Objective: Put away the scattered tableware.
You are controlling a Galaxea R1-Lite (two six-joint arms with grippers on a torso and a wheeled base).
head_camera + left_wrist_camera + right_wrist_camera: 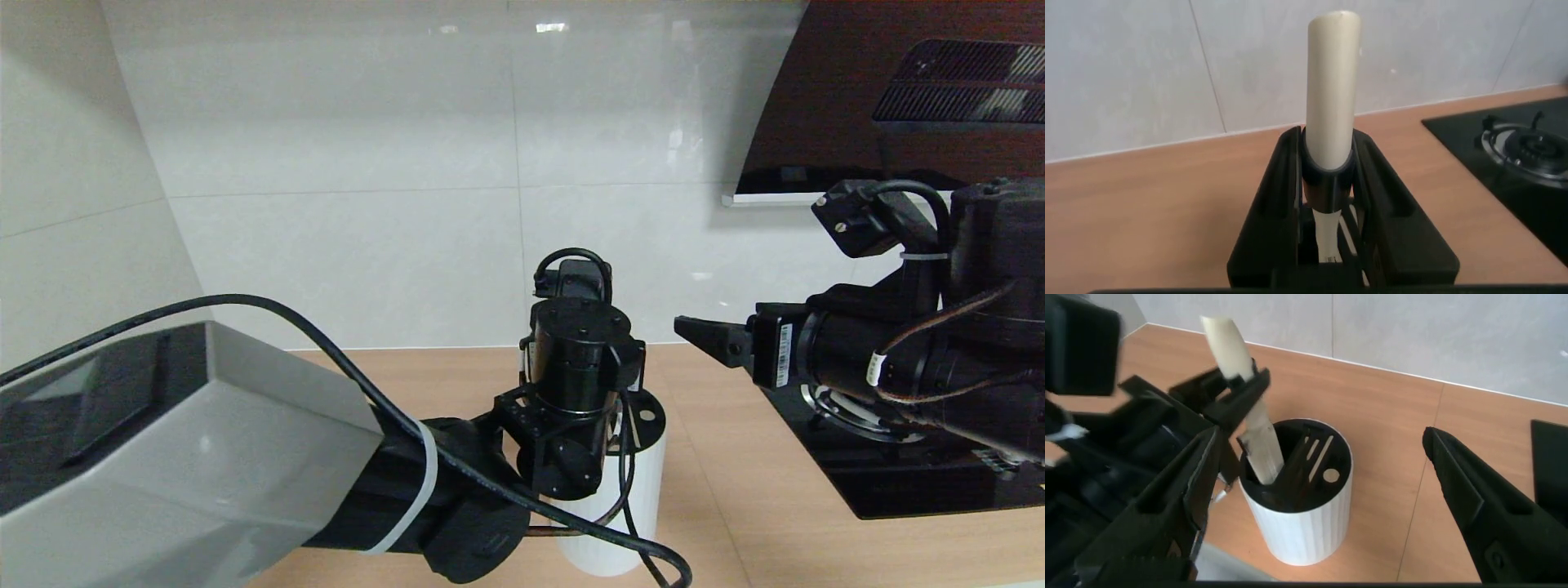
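1. Left gripper [1329, 163]: closed on the utensil [1333, 73], with the jaws clamped at the dark band below the cream handle. In the head view, this gripper sits at lower centre of the frame, directly above the holder [629, 506].

2. Utensil: held near upright with a slight tilt. The handle points up. The right wrist view shows the lower end already inside the mouth of the holder [1298, 523].

3. Holder: a white ribbed cylinder standing on the counter [718, 457], beside the stove [898, 474]. No other utensil stands inside it.

4. Right gripper [694, 333]: open and carrying nothing, with the jaws wide apart. In the head view, it is at centre right of the frame, above the near edge of the stove and apart from the holder.

5. Task status (judgement):
   - Done: no pieces are stored in the holder yet.
   - In progress: 1 utensil is partly inserted and not yet released.
   - Remaining: lower the utensil until it seats, open the left gripper, and lift it off the holder.
   - Unknown: these views cannot show whether more tableware lies elsewhere.
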